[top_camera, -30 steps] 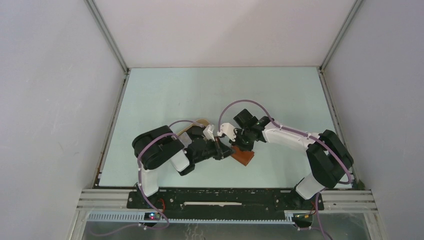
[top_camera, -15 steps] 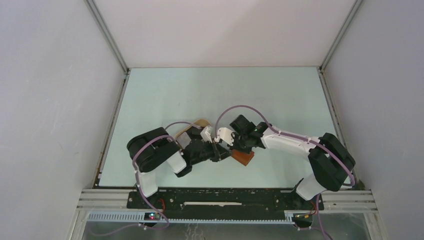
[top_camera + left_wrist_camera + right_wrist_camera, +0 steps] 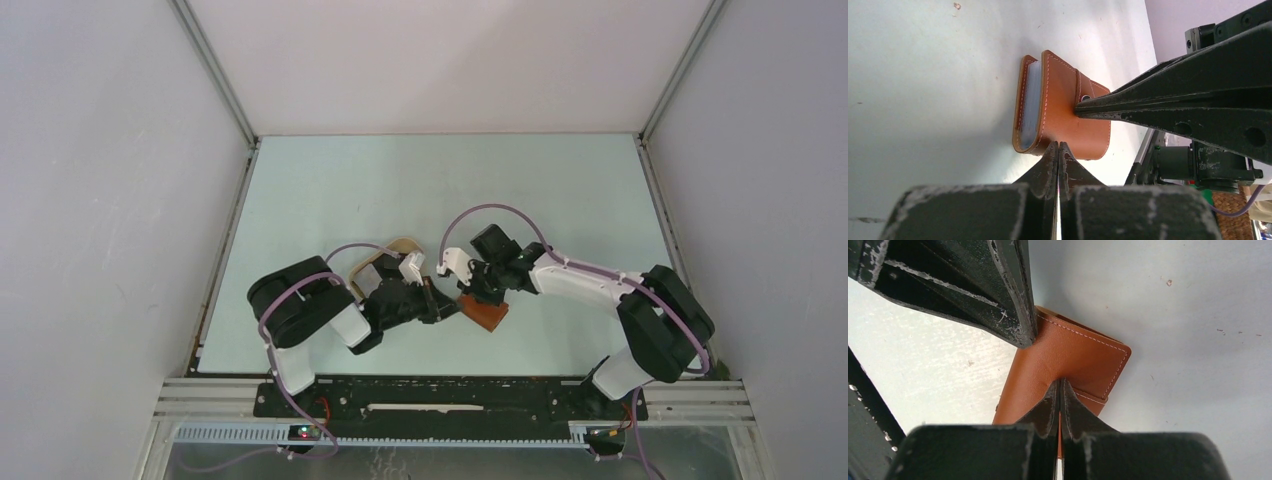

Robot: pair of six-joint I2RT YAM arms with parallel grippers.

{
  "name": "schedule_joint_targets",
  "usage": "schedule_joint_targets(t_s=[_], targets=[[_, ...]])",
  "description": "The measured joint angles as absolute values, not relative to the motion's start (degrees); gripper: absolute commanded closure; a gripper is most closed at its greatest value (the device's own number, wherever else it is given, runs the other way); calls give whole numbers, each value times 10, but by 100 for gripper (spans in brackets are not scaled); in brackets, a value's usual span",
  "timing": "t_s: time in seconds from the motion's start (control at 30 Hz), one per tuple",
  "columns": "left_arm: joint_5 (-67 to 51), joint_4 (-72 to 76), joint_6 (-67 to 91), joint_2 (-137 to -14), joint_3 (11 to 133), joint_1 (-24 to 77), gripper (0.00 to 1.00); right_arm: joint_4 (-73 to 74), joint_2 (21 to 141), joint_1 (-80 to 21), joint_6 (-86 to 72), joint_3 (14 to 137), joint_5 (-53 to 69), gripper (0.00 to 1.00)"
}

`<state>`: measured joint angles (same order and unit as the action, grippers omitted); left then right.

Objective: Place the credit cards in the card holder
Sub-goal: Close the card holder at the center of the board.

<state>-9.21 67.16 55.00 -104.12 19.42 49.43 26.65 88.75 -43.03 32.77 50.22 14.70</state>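
The card holder [image 3: 488, 316] lies folded on the table, a reddish-brown leather wallet [image 3: 1063, 117] with white stitching. Pale edges of credit cards [image 3: 1030, 100] show inside its fold in the left wrist view. My left gripper [image 3: 1058, 146] is shut with nothing between its fingers, its tips touching the wallet's near edge. My right gripper [image 3: 1059, 383] is also shut and empty, and its tips press on the leather top [image 3: 1083, 357] beside the strap. In the left wrist view the right fingertips [image 3: 1083, 106] sit next to the snap stud. From above, both grippers [image 3: 455, 306] [image 3: 478, 296] meet at the wallet.
A beige oval tray [image 3: 398, 246] lies just behind my left wrist. Enclosure walls border the pale green table [image 3: 560, 190] on three sides, and the black base rail [image 3: 450, 395] runs along its near edge.
The left arm's elbow has slid left and a little nearer. The right wrist swung left, then back right. Both grippers stayed shut at the wallet, which has not moved.
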Motion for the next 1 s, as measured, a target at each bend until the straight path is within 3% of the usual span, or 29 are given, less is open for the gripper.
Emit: schedule_joint_targets(t_s=[0.3,0.6,1.0], targets=[[-91,655,544,-1030,194,504,100,289,886,-378,337,506,244,86],[-80,622,533,-1008,196,512,100,361,915,-326,357,530,352,56],[-69,573,506,-969,196,520,100,431,895,-328,391,538,366,44]])
